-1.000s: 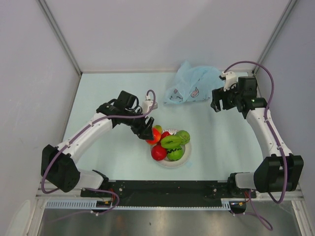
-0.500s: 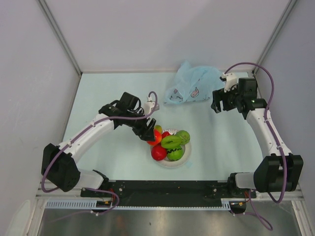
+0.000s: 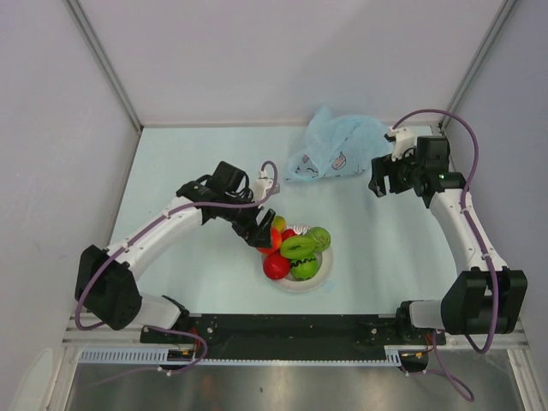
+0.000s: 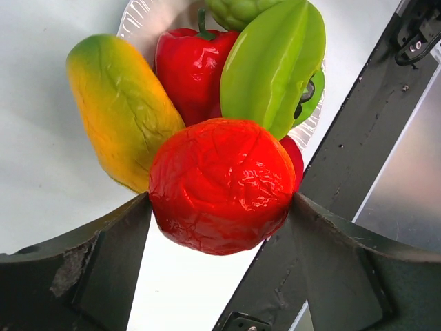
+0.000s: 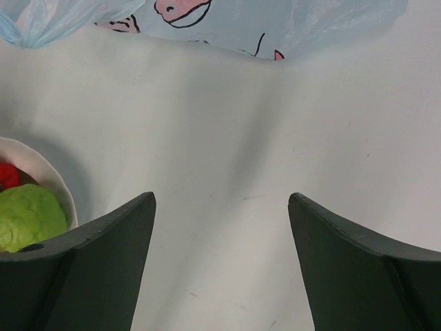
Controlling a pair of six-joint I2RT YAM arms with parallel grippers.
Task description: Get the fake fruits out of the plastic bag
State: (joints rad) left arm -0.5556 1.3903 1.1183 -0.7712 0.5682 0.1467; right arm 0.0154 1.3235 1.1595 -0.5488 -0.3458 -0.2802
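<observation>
Left jaws letting go of red fruit right over white plate. Other fake fruits already piled on plate. Right jaws wide, nothing in them, near plastic bag at back of desk. Bag looks flat, maybe empty. Job nearly done.

Glossy plastic fake fruits; red fruit wrinkled; plastic bag crinkly, translucent.
</observation>
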